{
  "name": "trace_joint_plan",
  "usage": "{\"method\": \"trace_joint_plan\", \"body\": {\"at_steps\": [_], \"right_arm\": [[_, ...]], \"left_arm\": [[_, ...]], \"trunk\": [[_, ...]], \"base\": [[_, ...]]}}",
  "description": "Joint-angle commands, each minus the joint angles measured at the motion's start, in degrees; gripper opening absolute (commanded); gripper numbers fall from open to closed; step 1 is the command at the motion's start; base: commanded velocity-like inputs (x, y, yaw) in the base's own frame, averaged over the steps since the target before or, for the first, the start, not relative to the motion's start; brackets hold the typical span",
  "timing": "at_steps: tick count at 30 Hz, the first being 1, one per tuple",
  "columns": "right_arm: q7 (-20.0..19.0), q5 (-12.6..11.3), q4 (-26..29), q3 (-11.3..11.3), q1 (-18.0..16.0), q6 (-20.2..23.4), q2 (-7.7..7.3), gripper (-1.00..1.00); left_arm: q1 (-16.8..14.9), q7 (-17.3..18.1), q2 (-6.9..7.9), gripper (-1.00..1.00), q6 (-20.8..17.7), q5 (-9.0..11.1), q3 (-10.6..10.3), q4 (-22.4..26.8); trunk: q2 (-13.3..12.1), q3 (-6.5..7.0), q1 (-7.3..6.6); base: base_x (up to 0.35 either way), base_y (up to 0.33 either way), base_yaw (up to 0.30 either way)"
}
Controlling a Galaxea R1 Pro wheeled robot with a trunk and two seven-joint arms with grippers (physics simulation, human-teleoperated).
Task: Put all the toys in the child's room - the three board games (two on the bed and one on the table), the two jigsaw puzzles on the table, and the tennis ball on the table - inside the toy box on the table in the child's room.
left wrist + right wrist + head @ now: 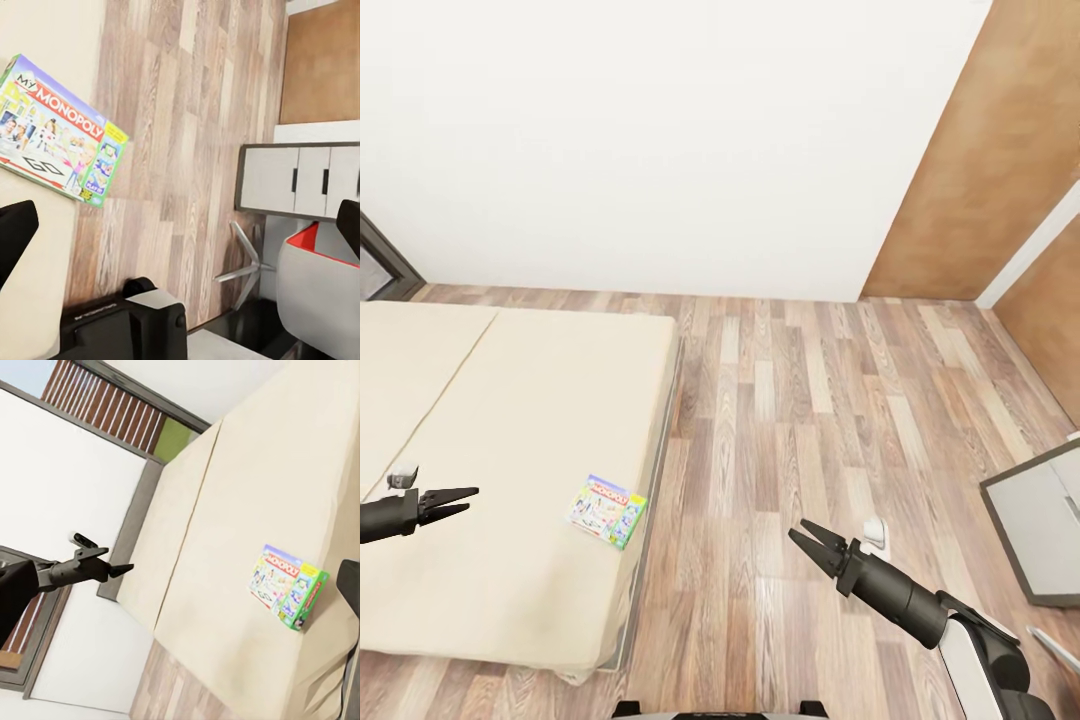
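- Your left gripper [460, 502], jaws slightly spread and empty, hovers over the bed [510, 420].
- The Monopoly box [607, 510] lies flat ahead, beside the mattress edge.
- Probably light, stiff cardboard: pinch across an overhanging edge.

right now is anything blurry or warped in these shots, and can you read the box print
Head view: wide-angle bend at the edges, flat even light, board game small but its title readable. Left wrist view: sharp, "My Monopoly" legible on the board game, its own fingertips dark at the edges. Right wrist view: tilted, box art soft but logo readable, faint shadow on the bed.
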State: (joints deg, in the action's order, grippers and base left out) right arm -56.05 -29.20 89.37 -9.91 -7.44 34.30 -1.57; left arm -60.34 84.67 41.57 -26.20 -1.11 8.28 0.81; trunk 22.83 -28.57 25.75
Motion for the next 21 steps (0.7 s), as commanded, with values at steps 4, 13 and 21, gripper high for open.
{"method": "trace_joint_plan", "body": {"at_steps": [4, 13, 21], "right_arm": [[0.0, -0.3, 0.0, 0.0, 0.0, 0.4, -0.01, 1.00], [-0.1, -0.3, 0.0, -0.4, 0.0, 0.4, -0.04, 1.00], [-0.1, -0.3, 0.0, -1.6, 0.0, 0.4, -0.01, 1.00]], "left_arm": [[0.0, 0.2, 0.00, 1.00, -0.6, -0.1, 0.1, 0.0], [0.0, 0.2, 0.00, 1.00, -0.6, -0.1, 0.1, 0.0], [0.0, 0.3, 0.00, 1.00, -0.7, 0.0, 0.1, 0.0]], "trunk": [[0.1, 0.30, 0.03], [0.1, 1.16, 0.03], [0.1, 1.92, 0.03]], "base": [[0.000, 0.000, 0.000], [0.000, 0.000, 0.000], [0.000, 0.000, 0.000]]}}
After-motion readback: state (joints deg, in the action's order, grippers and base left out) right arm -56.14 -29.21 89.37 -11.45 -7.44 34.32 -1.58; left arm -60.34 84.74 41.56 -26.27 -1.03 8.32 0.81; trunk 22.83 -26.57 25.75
